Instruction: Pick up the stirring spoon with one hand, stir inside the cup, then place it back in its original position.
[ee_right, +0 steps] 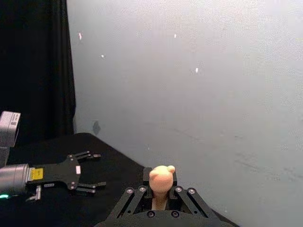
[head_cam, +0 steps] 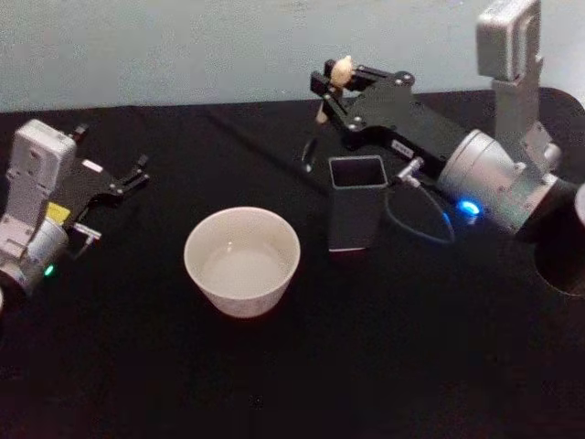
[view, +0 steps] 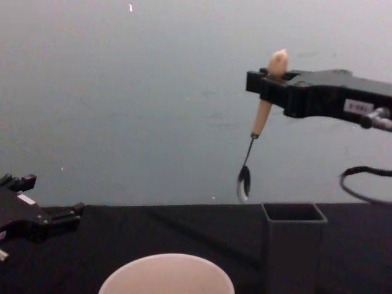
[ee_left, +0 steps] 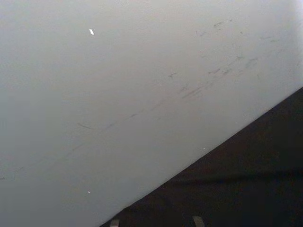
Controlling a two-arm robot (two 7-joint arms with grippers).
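Note:
My right gripper (head_cam: 327,84) is shut on the pale beige handle of the stirring spoon (head_cam: 316,128) and holds it in the air, just behind a dark square holder (head_cam: 356,199). The spoon (view: 260,119) hangs nearly upright, knob up, with its metal bowl a little above and left of the holder's (view: 294,242) open top. In the right wrist view the knob (ee_right: 161,176) sticks up between the closed fingers. The wide pale cup (head_cam: 242,261) stands on the black table in front and to the left of the holder, with nothing in it. It also rises from the bottom edge of the chest view (view: 166,275).
My left gripper (head_cam: 128,187) rests open near the table's left side, away from the cup, and appears in the right wrist view (ee_right: 99,170) too. A grey wall (ee_left: 118,94) runs behind the black table (head_cam: 411,366). A cable (head_cam: 420,224) loops beside the holder.

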